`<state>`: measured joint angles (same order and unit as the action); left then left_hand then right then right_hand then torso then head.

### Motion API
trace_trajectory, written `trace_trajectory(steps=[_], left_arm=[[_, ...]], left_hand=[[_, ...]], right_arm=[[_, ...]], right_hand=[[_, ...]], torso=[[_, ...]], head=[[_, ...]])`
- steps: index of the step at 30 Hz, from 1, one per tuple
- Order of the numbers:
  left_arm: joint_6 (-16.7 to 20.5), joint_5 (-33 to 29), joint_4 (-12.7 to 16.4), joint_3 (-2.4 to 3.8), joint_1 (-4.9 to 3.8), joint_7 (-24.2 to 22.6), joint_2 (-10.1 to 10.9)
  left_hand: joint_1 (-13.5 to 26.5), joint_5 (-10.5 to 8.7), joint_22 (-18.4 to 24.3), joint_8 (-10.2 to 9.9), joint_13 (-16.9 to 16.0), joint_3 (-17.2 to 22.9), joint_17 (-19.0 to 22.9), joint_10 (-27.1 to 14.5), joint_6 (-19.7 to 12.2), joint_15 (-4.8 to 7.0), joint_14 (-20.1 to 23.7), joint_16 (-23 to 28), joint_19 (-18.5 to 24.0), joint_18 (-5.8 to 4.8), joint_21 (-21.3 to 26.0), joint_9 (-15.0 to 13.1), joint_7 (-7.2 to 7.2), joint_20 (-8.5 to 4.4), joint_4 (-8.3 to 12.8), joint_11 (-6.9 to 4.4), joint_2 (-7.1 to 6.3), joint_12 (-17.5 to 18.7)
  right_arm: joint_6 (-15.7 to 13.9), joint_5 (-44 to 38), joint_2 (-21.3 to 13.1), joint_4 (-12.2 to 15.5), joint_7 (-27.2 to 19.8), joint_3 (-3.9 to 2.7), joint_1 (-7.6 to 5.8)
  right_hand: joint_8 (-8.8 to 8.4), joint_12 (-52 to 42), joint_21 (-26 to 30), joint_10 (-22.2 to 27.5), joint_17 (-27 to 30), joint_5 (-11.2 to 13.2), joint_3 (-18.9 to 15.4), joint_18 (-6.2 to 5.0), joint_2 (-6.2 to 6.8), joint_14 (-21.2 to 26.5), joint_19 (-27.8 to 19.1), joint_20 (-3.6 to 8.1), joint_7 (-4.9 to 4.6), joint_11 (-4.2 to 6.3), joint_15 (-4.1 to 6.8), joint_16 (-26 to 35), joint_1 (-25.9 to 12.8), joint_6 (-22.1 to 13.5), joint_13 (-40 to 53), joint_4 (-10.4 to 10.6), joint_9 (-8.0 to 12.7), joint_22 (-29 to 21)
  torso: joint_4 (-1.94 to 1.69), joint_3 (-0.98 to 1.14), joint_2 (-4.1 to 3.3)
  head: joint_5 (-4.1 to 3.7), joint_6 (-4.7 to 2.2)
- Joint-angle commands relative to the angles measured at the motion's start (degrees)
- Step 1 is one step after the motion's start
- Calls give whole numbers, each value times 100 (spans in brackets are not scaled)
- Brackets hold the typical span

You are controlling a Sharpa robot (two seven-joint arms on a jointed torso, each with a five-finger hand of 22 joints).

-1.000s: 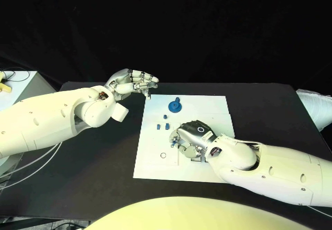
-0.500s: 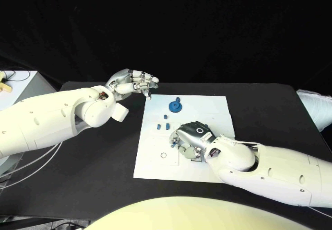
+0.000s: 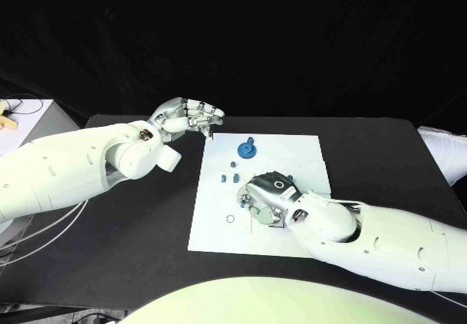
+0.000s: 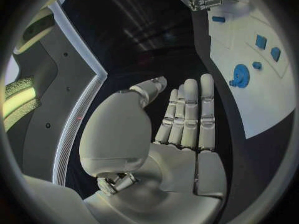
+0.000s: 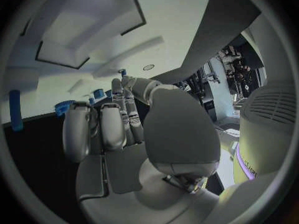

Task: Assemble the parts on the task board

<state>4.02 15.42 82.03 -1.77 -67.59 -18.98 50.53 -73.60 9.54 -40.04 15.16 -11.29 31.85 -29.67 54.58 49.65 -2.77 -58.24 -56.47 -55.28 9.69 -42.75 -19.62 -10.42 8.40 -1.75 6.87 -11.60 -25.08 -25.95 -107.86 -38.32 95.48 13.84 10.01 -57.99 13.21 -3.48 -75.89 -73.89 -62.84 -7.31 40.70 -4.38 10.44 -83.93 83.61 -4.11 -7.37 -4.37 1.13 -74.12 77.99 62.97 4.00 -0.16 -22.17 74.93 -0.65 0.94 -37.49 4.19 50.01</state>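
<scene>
The white task board (image 3: 292, 152) lies in the middle of the black table. A blue gear (image 3: 247, 148) sits near its far edge, with three small blue parts (image 3: 229, 177) just in front of it. My right hand (image 3: 270, 194) hangs low over the board's middle, fingers pointing left and slightly down. A small blue part (image 5: 122, 72) shows at the tips of its thumb and a finger, pinched there. My left hand (image 3: 185, 116) hovers off the board's far left corner, fingers straight and side by side (image 4: 187, 114), holding nothing. The gear (image 4: 239, 75) appears to the right of it, a little nearer.
A small ring mark (image 3: 229, 219) sits on the board's near left part. Black table (image 3: 136, 223) surrounds the board on all sides. A white stand (image 3: 24, 111) is at the far left beyond the table.
My right hand has edged slightly toward the board's near side while staying low over its middle. The left hand has stayed where it was.
</scene>
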Motion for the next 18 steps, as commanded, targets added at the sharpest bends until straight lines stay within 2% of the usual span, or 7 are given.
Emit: trace_trajectory(steps=[1, 11, 18], left_arm=[[-127, -42, 7, 5, 2, -10, -8], [-155, -44, 7, 5, 5, 0, -8], [-161, -44, 1, 5, 8, 8, -8]], left_hand=[[-49, -7, 9, -26, 5, -25, 9, -28, -21, -30, -9, 37, -19, 79, 27, 1, -32, 6, 6, 27, 10, 29], [-48, -7, 15, -28, 8, -29, 11, -33, -25, -33, -5, 40, -20, 79, 34, 1, -34, 8, 1, 30, 13, 32], [-48, -7, 15, -28, 8, -29, 11, -33, -25, -33, -5, 40, -20, 79, 34, 1, -34, 8, 1, 30, 13, 32]], right_arm=[[140, -185, 23, -28, 58, 7, 20], [349, -303, 72, -83, 113, 8, 37], [370, -352, 62, -59, 139, 9, 41]], right_hand=[[19, -23, -27, -165, 2, -32, 23, 106, -34, -162, 79, -2, 7, 121, 45, -17, -16, 34, 10, -9, -5, 151], [19, -23, -27, -165, 2, -32, 23, 106, -34, -162, 79, -2, 7, 121, 45, -17, -16, 34, 10, -9, -5, 151], [19, -23, -27, -165, 2, -32, 23, 106, -34, -162, 79, -2, 7, 121, 45, -17, -16, 34, 10, -9, -5, 151]], torso=[[0, 1, -3], [-1, 2, -4], [3, 6, -3]], head=[[-1, -1], [-5, -1], [-6, -1]])
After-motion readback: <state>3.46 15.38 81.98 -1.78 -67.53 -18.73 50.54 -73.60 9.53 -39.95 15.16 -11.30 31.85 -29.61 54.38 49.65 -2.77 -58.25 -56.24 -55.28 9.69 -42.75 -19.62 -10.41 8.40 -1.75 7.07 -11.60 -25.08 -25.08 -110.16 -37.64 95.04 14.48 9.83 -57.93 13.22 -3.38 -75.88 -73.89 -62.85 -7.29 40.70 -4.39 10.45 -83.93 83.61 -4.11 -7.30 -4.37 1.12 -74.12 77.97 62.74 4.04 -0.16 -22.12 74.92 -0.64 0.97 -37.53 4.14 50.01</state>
